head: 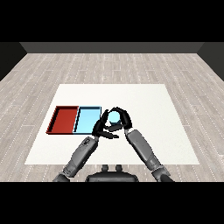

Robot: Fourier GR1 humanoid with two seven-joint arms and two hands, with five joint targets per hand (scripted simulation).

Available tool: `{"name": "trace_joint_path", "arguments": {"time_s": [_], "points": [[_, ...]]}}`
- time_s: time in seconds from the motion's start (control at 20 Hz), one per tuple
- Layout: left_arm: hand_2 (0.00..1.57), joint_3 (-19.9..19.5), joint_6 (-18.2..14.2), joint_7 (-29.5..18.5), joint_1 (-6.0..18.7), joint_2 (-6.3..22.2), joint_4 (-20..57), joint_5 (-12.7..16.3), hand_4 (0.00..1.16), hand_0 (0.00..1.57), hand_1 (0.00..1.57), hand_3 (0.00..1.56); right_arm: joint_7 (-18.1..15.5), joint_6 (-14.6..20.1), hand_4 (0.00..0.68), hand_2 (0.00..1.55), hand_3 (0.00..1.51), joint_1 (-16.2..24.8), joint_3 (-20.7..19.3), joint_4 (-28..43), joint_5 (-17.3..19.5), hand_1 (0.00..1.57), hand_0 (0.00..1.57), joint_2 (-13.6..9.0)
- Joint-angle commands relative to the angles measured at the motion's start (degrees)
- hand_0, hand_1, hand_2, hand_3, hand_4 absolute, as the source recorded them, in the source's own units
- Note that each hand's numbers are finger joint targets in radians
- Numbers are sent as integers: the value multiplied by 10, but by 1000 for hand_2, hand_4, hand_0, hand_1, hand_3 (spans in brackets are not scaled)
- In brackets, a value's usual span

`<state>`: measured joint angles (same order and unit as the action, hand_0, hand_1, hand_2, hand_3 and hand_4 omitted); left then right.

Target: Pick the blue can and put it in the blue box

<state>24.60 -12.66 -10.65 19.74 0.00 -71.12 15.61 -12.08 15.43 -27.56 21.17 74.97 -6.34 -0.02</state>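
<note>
Head view. White counter [144,131] with a red tray [63,120] and a blue tray [85,119] side by side at its left part, red outermost, blue nearer the middle.

Blue can [114,117] sits just right of the blue tray's right edge, apparently upright, its round light-blue top showing. Whether it rests on the counter or is lifted slightly, cannot tell.

Right hand [123,120]: fingers curled round the can from its right and far side, grasping it. Forearm runs in from the lower right.

Left hand [101,127]: close in at the can's near left, fingers bent, overlapping the tray's right edge; it appears to hold nothing, though contact with the can is hard to rule out.

Key relation: the blue tray lies directly left of the can and just beside it. The can is already in the right hand, so the carry should be a short leftward lift over the tray wall. The left hand stands in that path, so judge it needs to clear first.
</note>
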Motion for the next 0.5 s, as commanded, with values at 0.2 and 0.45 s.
{"name": "trace_joint_path", "arguments": {"time_s": [0.2,0.45], "points": [[0,19,-21,-13,31,0,36,15,0,0,0,0,0,16,594,1466,1416,0,41,14,-25,1476,1476,0],[0,-4,20,4,26,0,11,12,0,0,0,0,42,24,573,1453,1407,-29,30,21,-14,1441,1441,0]]}}
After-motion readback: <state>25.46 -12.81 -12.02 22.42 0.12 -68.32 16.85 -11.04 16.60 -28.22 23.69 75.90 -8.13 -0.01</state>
